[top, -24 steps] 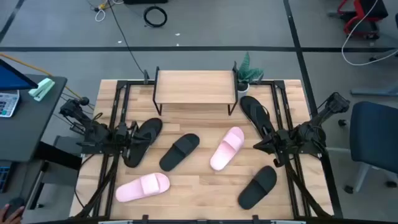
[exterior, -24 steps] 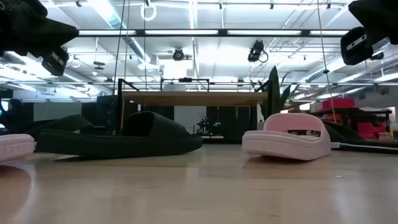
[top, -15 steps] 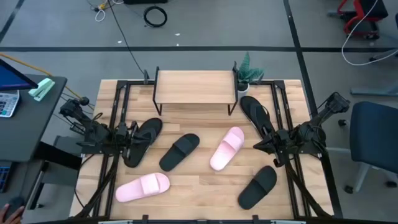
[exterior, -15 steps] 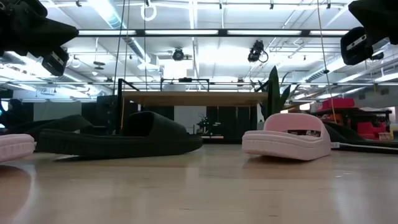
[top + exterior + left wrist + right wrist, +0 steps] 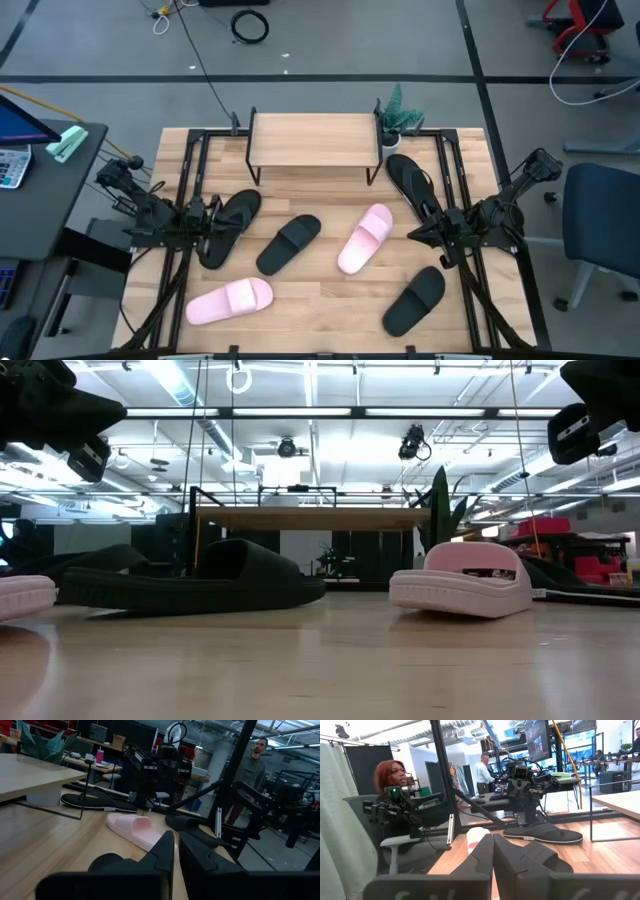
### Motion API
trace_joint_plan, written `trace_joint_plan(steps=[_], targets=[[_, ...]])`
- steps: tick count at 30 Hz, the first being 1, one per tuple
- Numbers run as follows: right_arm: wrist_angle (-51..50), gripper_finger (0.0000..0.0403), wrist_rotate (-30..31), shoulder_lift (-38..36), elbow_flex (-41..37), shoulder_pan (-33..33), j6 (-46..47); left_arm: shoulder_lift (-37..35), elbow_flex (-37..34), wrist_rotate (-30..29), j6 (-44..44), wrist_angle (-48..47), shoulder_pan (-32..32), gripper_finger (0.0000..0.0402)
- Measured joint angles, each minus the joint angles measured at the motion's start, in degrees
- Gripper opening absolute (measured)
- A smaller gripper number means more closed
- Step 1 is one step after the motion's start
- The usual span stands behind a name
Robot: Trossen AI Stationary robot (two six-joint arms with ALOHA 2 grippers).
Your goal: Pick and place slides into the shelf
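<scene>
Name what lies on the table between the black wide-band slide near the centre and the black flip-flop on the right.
A pale pink wide-band slide lies between the black wide-band slide and the black flip-flop, seen in the high view.

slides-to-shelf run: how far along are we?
Done: nothing; the shelf holds no slides.
In hand: nothing. The left gripper and right gripper are shut and empty, at the table's sides.
Left: all six on the table: two black slides, two pink slides, two flip-flops.
</scene>
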Motion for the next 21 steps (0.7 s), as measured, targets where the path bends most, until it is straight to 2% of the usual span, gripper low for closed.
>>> trace_joint_plan(steps=[14,21], targets=[[0.01,0.0013,0.01,-0.02,0.0,0.0,0.02,0.0,-0.01,0.0,0.01,0.02,-0.01,0.0036],[-0.01,0.0013,0.0,-0.01,0.0,-0.01,0.01,0.0,0.0,0.0,0.02,0.02,-0.01,0.0026]])
